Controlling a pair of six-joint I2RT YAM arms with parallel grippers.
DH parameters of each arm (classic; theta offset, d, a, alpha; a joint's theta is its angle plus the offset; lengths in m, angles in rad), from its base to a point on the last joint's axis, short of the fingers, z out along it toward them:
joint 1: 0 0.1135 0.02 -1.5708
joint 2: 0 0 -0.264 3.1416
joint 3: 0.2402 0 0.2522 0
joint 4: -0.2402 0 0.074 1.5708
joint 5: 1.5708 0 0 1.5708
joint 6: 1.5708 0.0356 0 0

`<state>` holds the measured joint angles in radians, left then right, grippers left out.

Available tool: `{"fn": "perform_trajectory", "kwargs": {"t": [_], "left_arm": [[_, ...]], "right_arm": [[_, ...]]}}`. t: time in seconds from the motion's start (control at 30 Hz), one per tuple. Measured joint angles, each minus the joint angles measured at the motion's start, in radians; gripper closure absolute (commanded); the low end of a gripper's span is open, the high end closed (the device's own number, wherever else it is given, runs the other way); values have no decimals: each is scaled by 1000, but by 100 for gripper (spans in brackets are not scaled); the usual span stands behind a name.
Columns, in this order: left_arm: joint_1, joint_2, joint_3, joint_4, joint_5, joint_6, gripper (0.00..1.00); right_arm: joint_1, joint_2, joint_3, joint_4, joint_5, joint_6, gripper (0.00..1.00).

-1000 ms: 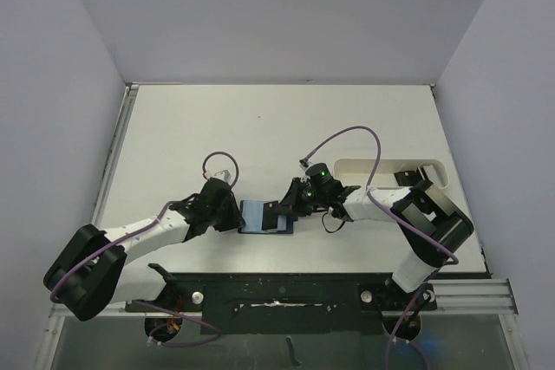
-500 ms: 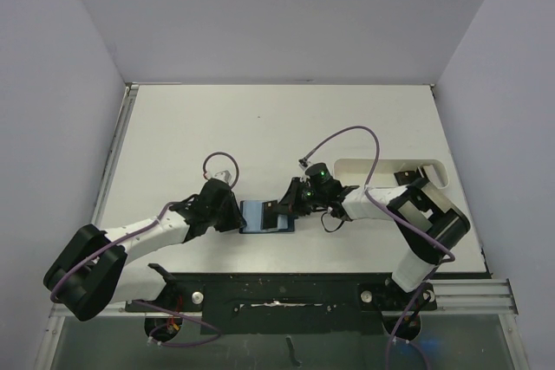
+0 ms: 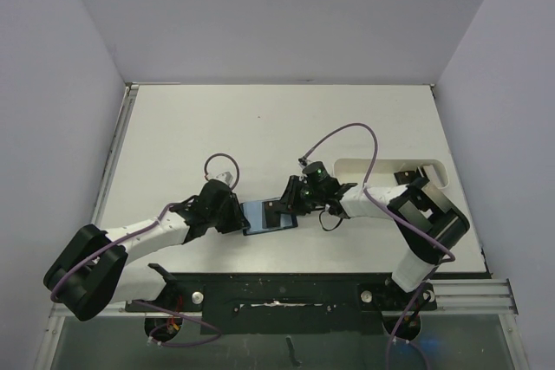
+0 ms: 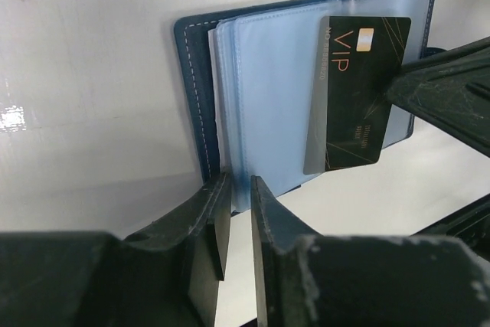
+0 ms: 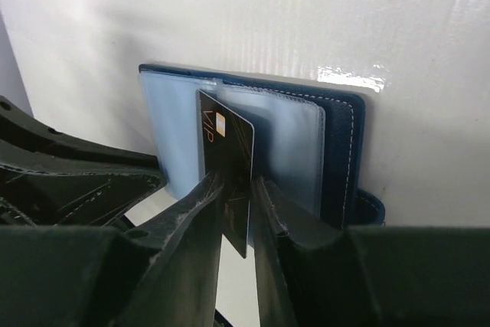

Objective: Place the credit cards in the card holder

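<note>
surface: flat white table (image 3: 173,145), pale lilac-grey walls (image 3: 260,15) around | dark navy folding card holder (image 4: 195,82) open, near-centre | left gripper (image 4: 239,189) clamped on its pocket edge | black VIP credit card (image 4: 356,89) between the fingers of the right gripper (image 5: 237,189) (pinched or loose: cannot tell) | versus a second ago: holder now skewed

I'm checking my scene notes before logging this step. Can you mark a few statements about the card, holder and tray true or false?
1. The card holder lies open on the table. True.
2. The black VIP card is between the right gripper's fingers. True.
3. The left gripper hovers clear of the holder. False: it pinches the holder's pale blue inner leaves.
4. The white tray lies to the holder's left. False: it lies to the holder's right.
</note>
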<state>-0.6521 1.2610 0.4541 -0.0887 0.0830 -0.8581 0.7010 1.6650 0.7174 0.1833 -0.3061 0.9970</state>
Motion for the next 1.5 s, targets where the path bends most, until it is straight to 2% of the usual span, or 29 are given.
{"fn": "perform_trajectory", "kwargs": {"t": [0.2, 0.37, 0.53, 0.9, 1.3, 1.5], "left_arm": [[47, -2, 0, 4, 27, -6, 71], [106, -19, 0, 11, 36, -6, 67], [110, -21, -8, 51, 64, -5, 67], [111, 66, -51, 212, 152, -5, 77], [111, 77, -56, 248, 165, -2, 77], [111, 77, -56, 250, 166, 1, 77]], "right_arm": [[8, -7, 20, -71, 44, -20, 64], [20, -17, 40, -117, 72, -31, 61], [29, -27, 48, -152, 95, -39, 62], [54, -25, 72, -156, 103, -56, 70], [67, 31, 120, -155, 92, -89, 69], [67, 33, 130, -155, 84, -112, 66]]}}
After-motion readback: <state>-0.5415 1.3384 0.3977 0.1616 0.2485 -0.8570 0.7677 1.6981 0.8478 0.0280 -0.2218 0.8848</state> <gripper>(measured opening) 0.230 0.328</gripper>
